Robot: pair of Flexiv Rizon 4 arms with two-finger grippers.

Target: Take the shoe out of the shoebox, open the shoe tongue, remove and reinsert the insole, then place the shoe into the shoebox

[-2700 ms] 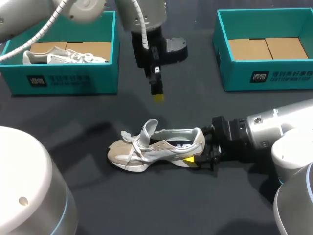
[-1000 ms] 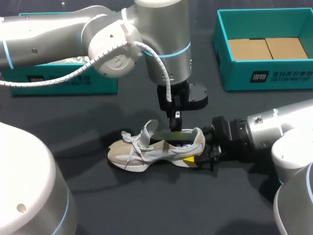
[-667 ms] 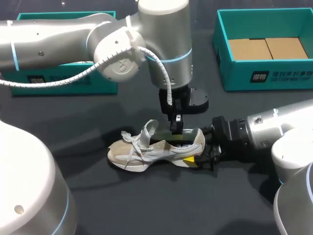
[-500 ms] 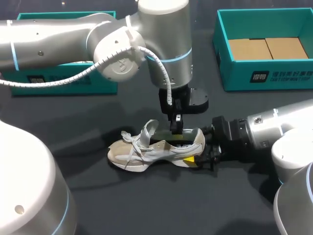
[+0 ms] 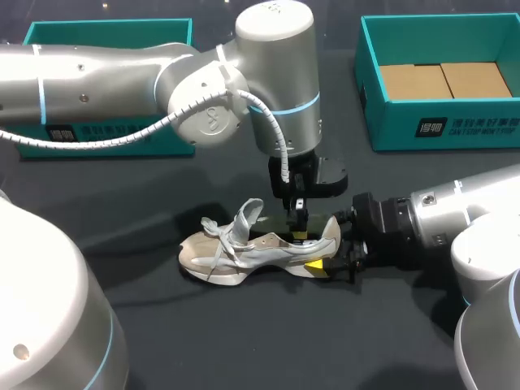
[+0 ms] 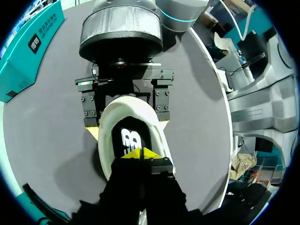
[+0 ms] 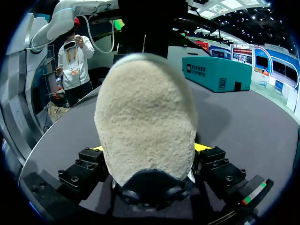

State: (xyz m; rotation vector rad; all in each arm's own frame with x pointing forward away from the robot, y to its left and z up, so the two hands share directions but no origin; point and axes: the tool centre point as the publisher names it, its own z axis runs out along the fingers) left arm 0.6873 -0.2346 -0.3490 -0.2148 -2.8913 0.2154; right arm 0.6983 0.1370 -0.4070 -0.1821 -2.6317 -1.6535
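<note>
shoe [image 5: 244, 248] lies with heel clamped in right end effector [image 7: 149, 149].

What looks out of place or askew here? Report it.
Nothing stands out. The sneaker stands upright on its sole, heel clamped in the right gripper. The left gripper has its tips in the opening, at the insole. The raised tongue and loose laces fit the task.

Left fingers [image 5: 300, 218] lower, seemingly inside shoe [image 5: 244, 252]
</note>
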